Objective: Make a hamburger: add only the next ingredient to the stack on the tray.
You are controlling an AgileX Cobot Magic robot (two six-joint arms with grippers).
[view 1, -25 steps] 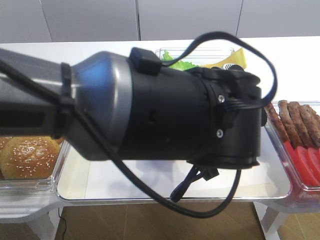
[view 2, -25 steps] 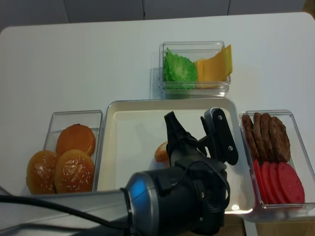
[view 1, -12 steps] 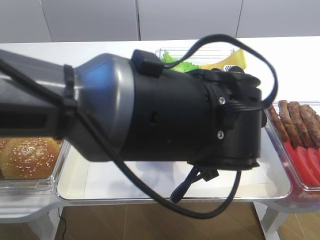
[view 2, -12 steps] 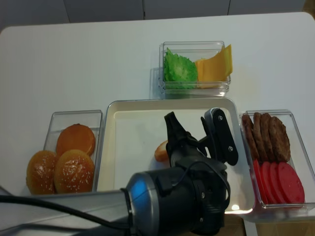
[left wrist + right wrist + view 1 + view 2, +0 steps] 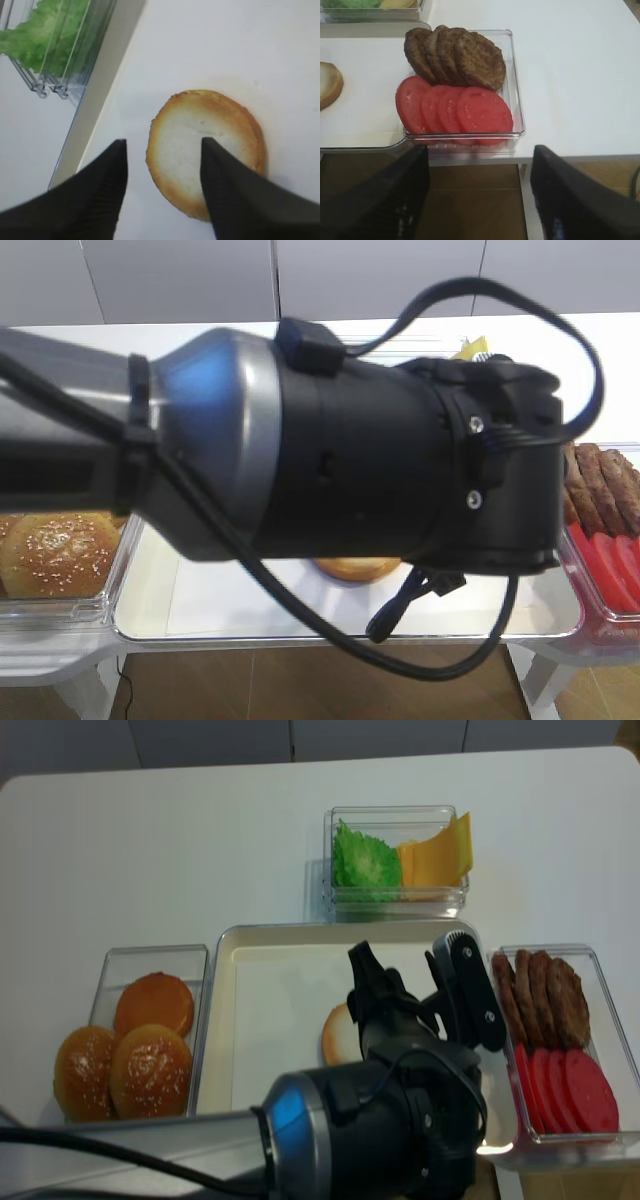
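Note:
A flat bun half (image 5: 225, 125) lies pale face up on the white paper of the metal tray (image 5: 270, 970), with nothing on it. My left gripper (image 5: 162, 143) hangs open just above it, and its fingers (image 5: 107, 175) stand apart from the bun's rim. From overhead, the bun (image 5: 337, 1032) peeks out left of the left gripper (image 5: 405, 960). It also shows under the arm (image 5: 355, 568). My right gripper (image 5: 480, 150) is open and empty, off the table's front edge.
A clear box of sesame buns (image 5: 150, 1040) stands left of the tray. Lettuce and cheese (image 5: 395, 860) sit in a box behind it. Patties and tomato slices (image 5: 455, 85) fill a box on the right. The left arm's body (image 5: 350, 440) blocks much of one view.
The left gripper's jaws have spread apart and let go of the bun half, which now lies flat. The left arm has shifted slightly to the right.

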